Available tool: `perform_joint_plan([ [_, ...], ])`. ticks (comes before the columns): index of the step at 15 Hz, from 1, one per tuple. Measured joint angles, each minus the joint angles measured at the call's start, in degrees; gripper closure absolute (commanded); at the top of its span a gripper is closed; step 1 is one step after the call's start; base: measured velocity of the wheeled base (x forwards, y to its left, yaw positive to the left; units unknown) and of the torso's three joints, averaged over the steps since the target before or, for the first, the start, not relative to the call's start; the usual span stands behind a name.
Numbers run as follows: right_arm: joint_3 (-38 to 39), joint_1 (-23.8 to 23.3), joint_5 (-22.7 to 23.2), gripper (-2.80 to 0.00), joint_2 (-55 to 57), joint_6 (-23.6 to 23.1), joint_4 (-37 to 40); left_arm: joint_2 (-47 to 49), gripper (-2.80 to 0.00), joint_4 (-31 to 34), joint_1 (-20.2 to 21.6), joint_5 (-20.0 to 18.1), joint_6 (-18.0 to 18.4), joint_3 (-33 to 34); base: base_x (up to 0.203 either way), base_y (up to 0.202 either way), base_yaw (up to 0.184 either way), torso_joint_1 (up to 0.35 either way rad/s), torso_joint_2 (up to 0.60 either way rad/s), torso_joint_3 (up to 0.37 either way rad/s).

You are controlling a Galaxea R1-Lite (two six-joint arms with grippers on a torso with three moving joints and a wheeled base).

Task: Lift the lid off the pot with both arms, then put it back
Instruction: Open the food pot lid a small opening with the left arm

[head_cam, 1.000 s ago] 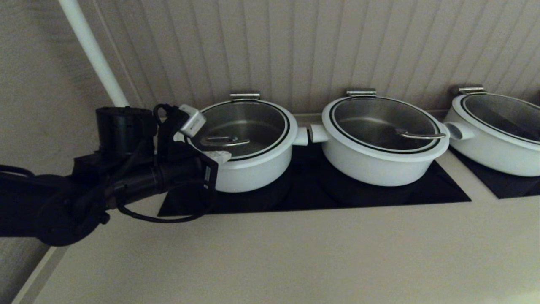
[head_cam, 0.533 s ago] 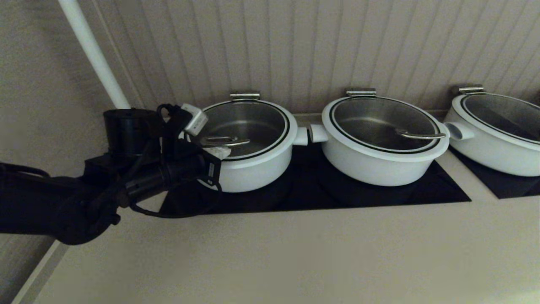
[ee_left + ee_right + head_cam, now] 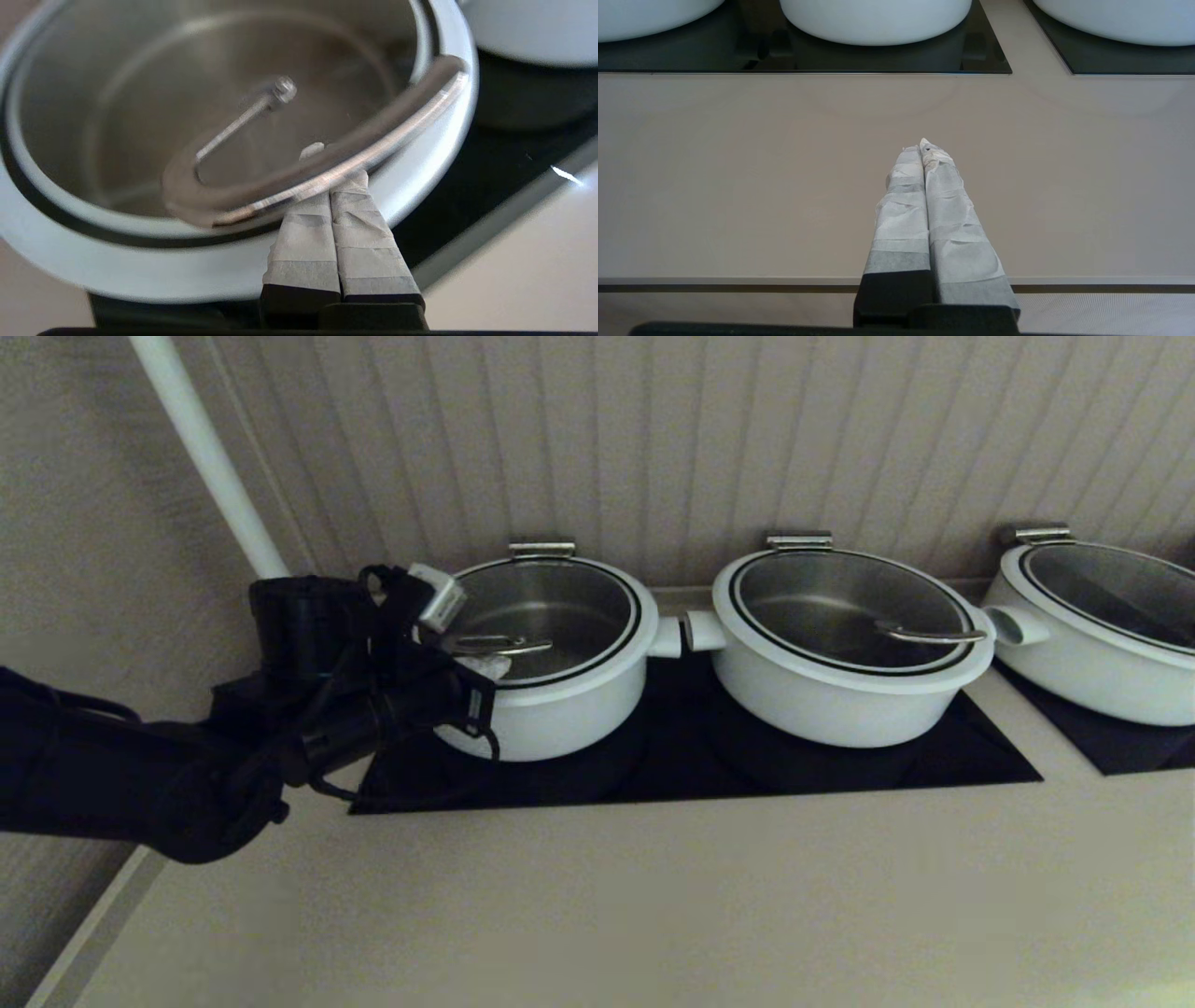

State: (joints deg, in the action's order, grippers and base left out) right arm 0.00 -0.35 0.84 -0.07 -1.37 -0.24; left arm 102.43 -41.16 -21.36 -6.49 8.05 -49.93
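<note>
Counter (image 3: pixel 597 896) runs wide, black cooktop (image 3: pixel 840 761) set into its far part with three white pots. The pot (image 3: pixel 551 709) is the leftmost, the lid (image 3: pixel 560 616) seated on it. Two like pots (image 3: pixel 840 700) sit to its right. Left arm (image 3: pixel 140 784) reaches in from the left – left gripper (image 3: pixel 327 161) at the lid's near-left rim, fingers pressed together, tips tucked under the steel handle (image 3: pixel 327 168), not clamping it. Right gripper (image 3: pixel 924 147) hangs over bare counter on the near side – fingers closed on nothing.
</note>
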Motion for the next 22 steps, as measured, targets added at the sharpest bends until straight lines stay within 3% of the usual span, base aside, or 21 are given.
perform_joint_plan([
  [22, 0.0, 0.0, 0.0, 0.0, 0.48, 0.0, 0.02, -2.6, 0.0, -0.94, 3.01, 1.0, 1.23, -4.49, 0.0, 0.0, 0.0, 0.0, 0.0, 0.0],
])
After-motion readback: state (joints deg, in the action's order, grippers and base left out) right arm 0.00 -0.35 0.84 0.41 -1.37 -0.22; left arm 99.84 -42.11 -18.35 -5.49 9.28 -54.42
